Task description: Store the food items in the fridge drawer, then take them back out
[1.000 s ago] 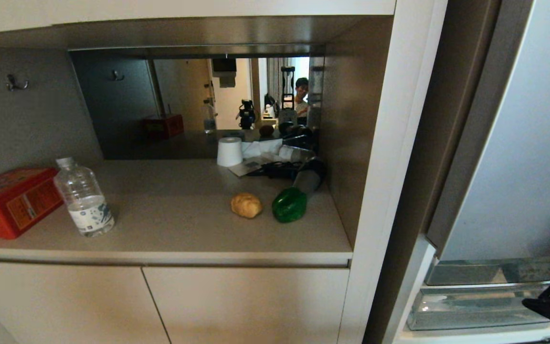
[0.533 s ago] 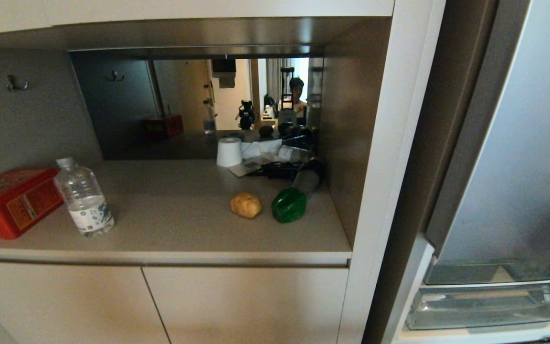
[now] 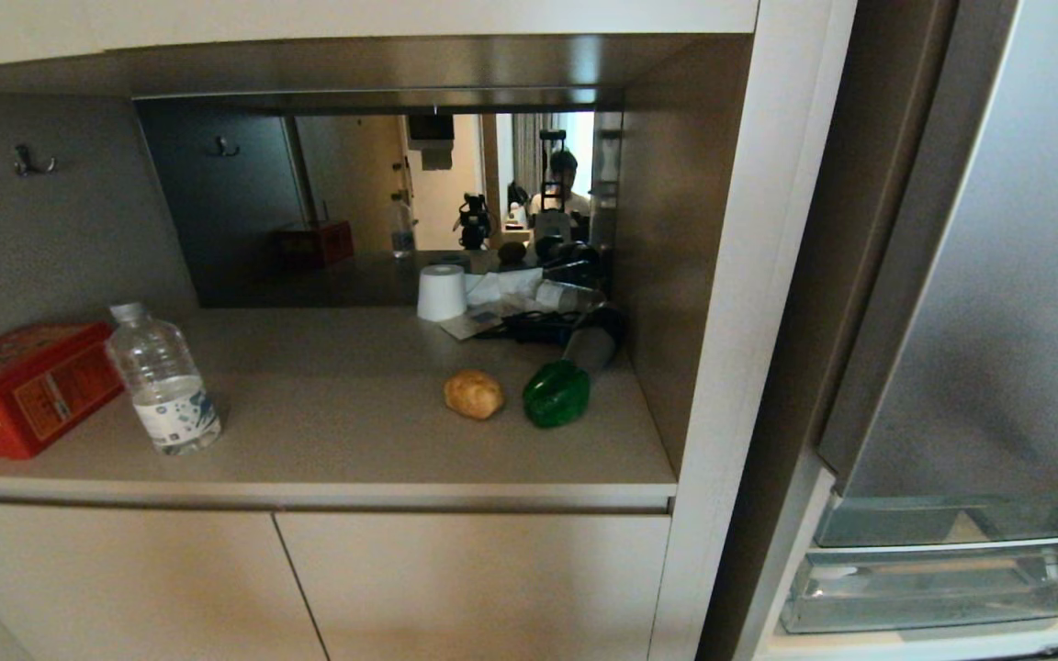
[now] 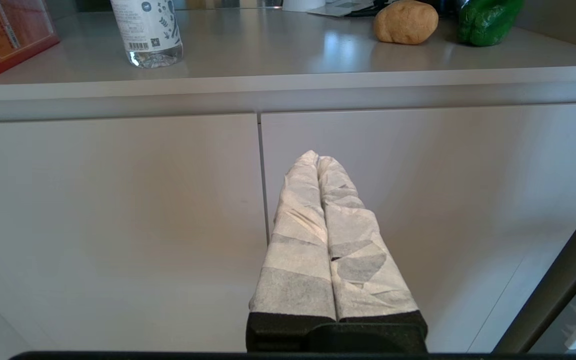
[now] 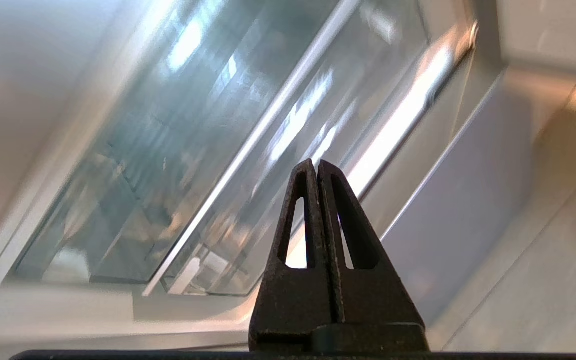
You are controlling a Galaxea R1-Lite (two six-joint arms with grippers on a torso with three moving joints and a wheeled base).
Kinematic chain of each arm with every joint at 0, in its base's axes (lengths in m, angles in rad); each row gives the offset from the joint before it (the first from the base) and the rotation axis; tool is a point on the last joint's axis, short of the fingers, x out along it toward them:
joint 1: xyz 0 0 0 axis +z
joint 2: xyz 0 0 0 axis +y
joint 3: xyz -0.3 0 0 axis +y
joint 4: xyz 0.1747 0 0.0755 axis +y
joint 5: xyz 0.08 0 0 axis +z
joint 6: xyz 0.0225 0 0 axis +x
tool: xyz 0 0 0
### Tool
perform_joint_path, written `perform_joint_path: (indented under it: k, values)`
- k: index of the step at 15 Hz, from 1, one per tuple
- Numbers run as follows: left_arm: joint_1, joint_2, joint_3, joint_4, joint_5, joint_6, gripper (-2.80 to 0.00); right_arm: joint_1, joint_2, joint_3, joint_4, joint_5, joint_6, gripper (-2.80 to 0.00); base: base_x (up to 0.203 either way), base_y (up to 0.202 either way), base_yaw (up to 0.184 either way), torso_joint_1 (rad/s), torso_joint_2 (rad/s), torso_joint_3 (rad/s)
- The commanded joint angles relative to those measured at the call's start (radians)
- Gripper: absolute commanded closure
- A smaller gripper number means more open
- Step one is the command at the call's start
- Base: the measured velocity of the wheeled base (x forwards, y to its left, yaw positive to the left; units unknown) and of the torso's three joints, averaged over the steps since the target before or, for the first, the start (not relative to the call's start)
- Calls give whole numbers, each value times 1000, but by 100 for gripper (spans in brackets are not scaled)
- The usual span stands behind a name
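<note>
I'm seeing the tan bun (image 3: 473,394) and glossy green pepper (image 3: 556,394) sitting side by side. My right gripper (image 5: 317,165) is pinched closed, empty, facing the clear drawer (image 5: 178,165); the left gripper (image 4: 317,156) is closed too.

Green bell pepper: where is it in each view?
Head: green bell pepper on the counter, right of the bun.
Left wrist: pepper at the top right corner, again beside the bun.
Right wrist: not in it.
Shared landmark: the water bottle.

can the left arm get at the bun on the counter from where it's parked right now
Probably yes, with a lift. The left gripper sits shut, low before the cabinet doors, below the counter. The bun lies uncovered near the front edge, apart from the green pepper, nothing blocking above.
</note>
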Motion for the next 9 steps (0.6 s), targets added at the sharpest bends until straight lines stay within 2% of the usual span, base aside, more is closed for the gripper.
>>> perform_joint_path:
  k: [1, 3, 6, 7, 8, 9]
  values:
    - [0, 0, 11, -1, 0, 0, 0, 123, -333, 54, 30, -52, -10, 0, 0, 0, 0, 0, 0, 0]
    - [0, 0, 11, -2, 0, 0, 0, 405, -483, 70, 89, -143, -47, 0, 0, 0, 0, 0, 0, 0]
    - [0, 0, 11, -1, 0, 0, 0, 759, -804, 83, 247, -281, -175, 0, 0, 0, 0, 0, 0, 0]
    - [0, 0, 11, 0, 0, 0, 0, 863, -873, 86, 325, -335, -245, 0, 0, 0, 0, 0, 0, 0]
    - [0, 0, 11, -1, 0, 0, 0, 929, -921, 89, 444, -383, -350, 0, 0, 0, 0, 0, 0, 0]
    - [0, 0, 11, 0, 0, 0, 0, 960, -938, 91, 519, -408, -437, 0, 0, 0, 0, 0, 0, 0]
